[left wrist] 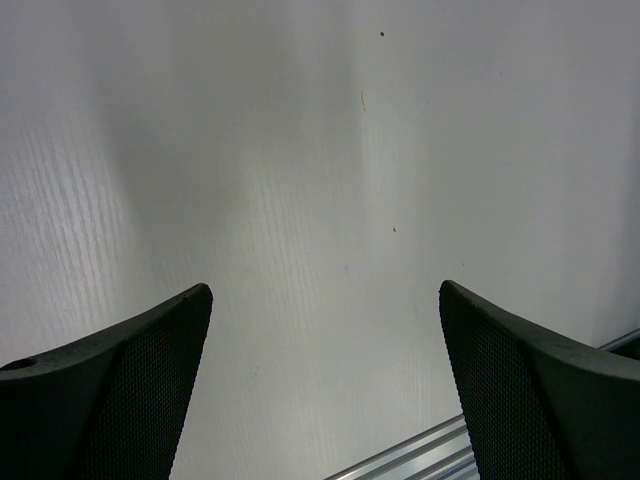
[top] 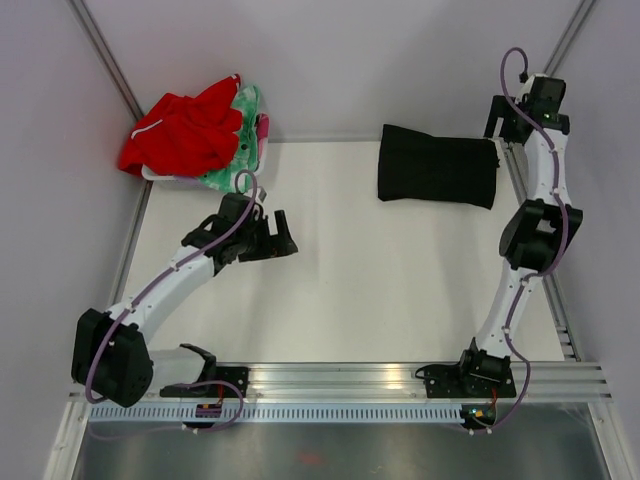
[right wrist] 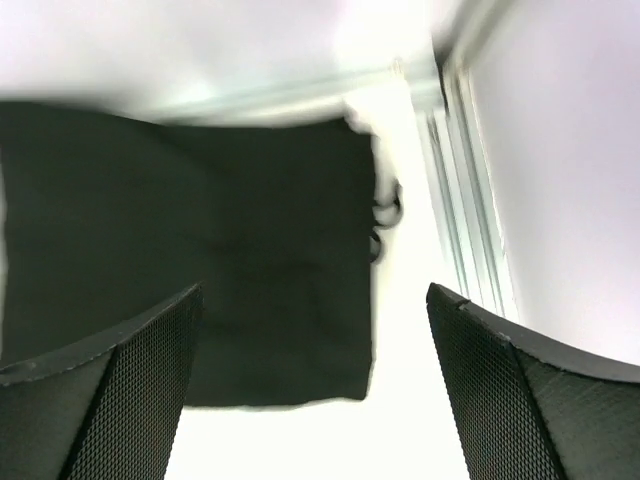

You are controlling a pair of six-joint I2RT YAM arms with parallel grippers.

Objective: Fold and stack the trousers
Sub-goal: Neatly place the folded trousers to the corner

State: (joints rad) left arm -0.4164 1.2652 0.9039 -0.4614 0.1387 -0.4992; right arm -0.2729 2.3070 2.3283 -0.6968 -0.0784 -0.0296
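The black trousers [top: 437,165] lie folded into a flat rectangle at the back right of the white table [top: 380,290]. My right gripper [top: 497,128] hovers at their right end, open and empty. In the right wrist view, the trousers [right wrist: 200,220] fill the space below and ahead of the open gripper [right wrist: 314,290]. The drawstring [right wrist: 385,215] curls out at their right edge. My left gripper [top: 288,233] is open and empty over bare table left of centre, well away from the trousers. Its wrist view shows only table between the fingers [left wrist: 120,390].
A red garment [top: 180,130] with white trim lies heaped on a green-and-pink cloth [top: 248,135] at the back left corner. An aluminium rail [top: 340,380] runs along the near edge, and it also shows in the left wrist view [left wrist: 420,455]. A side rail [right wrist: 465,180] runs right of the trousers.
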